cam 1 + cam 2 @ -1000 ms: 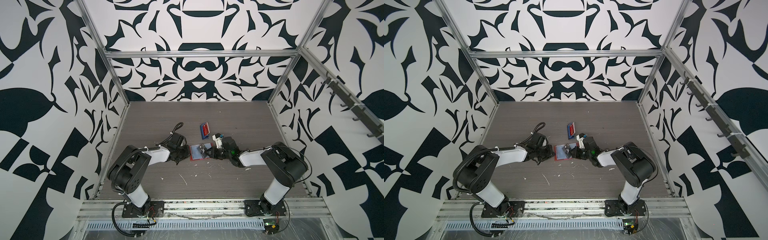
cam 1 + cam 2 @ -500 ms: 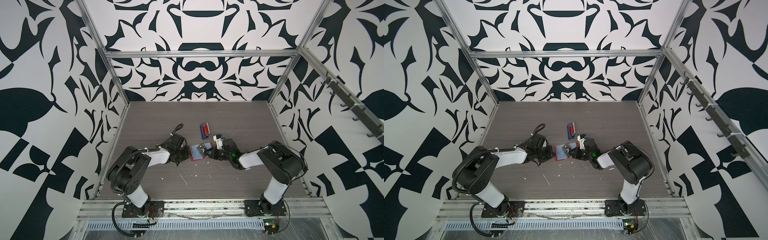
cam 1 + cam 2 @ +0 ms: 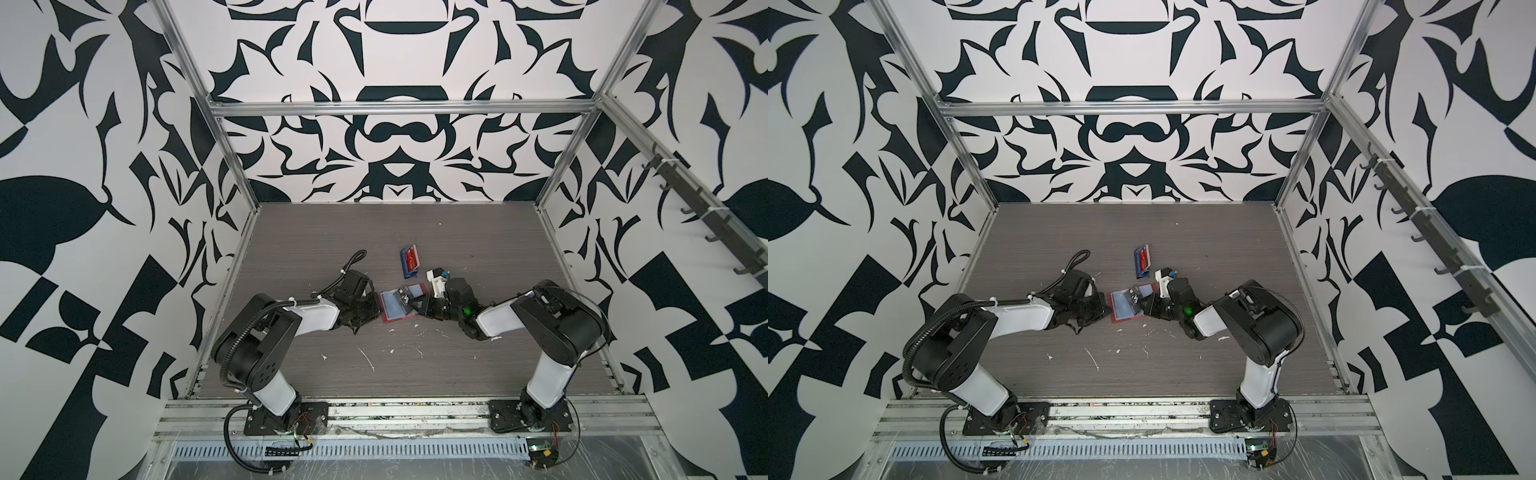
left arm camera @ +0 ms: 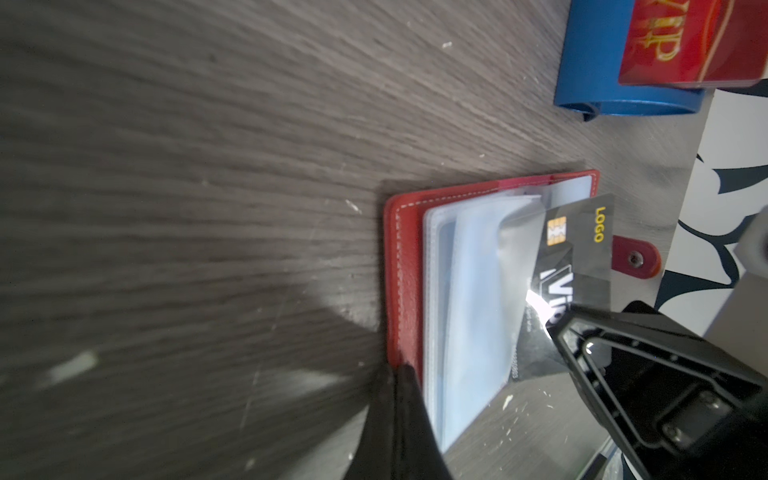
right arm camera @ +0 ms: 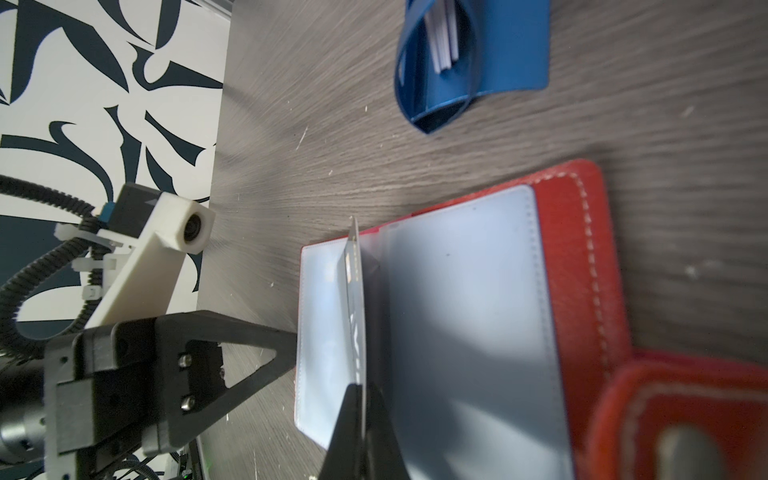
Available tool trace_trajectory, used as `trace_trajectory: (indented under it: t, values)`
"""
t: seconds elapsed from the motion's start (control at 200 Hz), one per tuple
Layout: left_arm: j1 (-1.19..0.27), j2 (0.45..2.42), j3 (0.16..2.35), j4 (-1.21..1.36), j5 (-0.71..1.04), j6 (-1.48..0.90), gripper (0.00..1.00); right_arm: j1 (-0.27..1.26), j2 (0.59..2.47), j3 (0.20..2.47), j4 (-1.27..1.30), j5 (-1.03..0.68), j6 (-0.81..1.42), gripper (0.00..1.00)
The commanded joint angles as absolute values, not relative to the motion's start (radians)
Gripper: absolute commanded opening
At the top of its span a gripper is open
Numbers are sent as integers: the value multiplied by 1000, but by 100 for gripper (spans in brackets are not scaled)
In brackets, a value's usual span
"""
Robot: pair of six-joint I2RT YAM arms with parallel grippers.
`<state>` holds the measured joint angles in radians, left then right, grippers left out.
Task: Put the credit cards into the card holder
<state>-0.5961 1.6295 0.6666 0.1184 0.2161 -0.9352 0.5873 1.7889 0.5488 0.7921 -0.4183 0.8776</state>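
Well, in both top views the open red card holder [image 3: 395, 309] lies on the table [image 3: 478, 365] between the two grippers, with the blue rack [image 3: 409, 262] just behind it. Details are small there.

The left wrist view shows the left gripper [image 4: 398, 382] closed at the cover's edge, perhaps pinching it. The dark chip card [image 4: 582, 257] sits partly under a clear sleeve page [image 4: 478, 291].

The right wrist view shows the right gripper [image 5: 360, 395] clamped on this card's short end, seen edge-on. Only here do white cards [image 5: 444, 41] show inside the rack.

I judge the card thin, stiff and slippery, so it is best held by a short end. The sleeves look floppy.
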Motion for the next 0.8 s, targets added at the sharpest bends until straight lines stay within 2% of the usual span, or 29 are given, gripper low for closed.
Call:
trace_trajectory:
  t: [0.0, 0.595, 0.795]
  values:
    - [-612, 1644, 621, 23, 206, -950, 0, 601, 1813, 542, 798, -392, 889, 0]
    - [-617, 1655, 627, 35, 200, -954, 0, 621, 1826, 540, 808, -383, 904, 0]
    - [-617, 1661, 635, 35, 201, -951, 0, 630, 1778, 557, 701, -344, 859, 25]
